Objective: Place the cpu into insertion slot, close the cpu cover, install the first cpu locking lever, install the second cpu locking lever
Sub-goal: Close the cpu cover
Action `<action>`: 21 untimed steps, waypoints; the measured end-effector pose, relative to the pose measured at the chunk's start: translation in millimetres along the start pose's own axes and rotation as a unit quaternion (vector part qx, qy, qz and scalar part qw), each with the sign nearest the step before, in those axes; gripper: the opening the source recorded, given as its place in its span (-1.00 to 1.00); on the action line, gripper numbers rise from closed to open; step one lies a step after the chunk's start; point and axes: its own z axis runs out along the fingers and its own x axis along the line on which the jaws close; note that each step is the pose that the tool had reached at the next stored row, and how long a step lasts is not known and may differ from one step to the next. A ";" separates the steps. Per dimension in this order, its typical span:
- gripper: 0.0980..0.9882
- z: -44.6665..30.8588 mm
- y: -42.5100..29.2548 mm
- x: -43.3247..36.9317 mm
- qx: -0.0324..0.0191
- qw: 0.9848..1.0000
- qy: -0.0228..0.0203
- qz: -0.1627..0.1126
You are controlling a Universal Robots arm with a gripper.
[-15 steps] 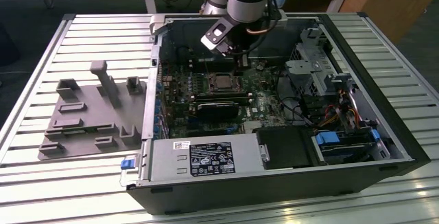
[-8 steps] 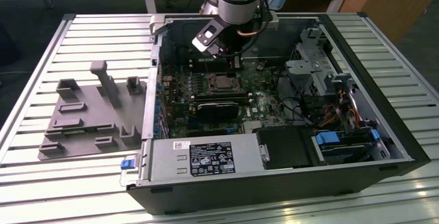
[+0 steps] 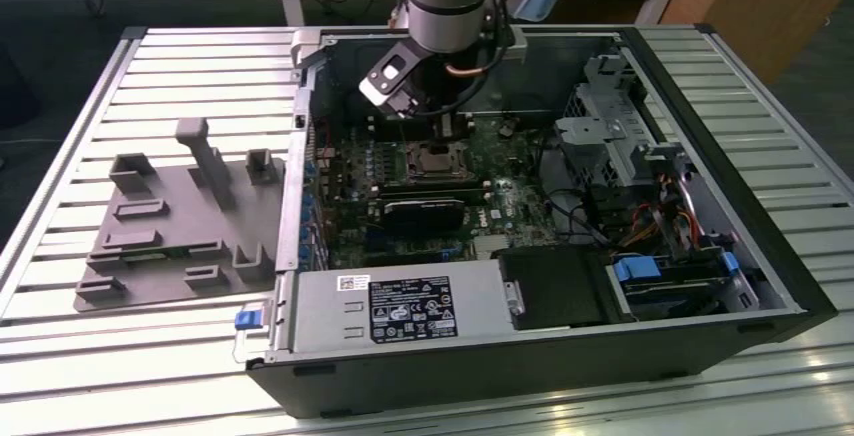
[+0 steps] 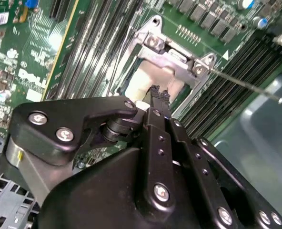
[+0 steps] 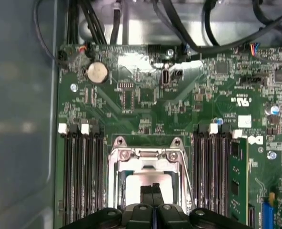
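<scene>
One gripper (image 5: 153, 188), fingers pressed together, hangs over one cpu (image 5: 134, 187) framed by one cpu cover (image 5: 146, 153).

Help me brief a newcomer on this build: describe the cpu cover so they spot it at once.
Inside the open case, find the green motherboard. At its middle, between two banks of long black memory slots, lies the cpu cover: a silver metal frame with a square window, bright against the dark slots beside it.
</scene>
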 end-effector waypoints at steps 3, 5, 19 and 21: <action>-0.98 2.3 -2.9 -0.2 0.000 1.000 0.000 0.000; -0.98 2.6 -3.3 -0.2 0.000 1.000 0.000 0.000; -0.98 2.8 -3.7 -0.2 0.001 0.998 0.002 -0.059; -0.98 2.8 -3.8 -0.2 0.001 0.997 0.002 -0.077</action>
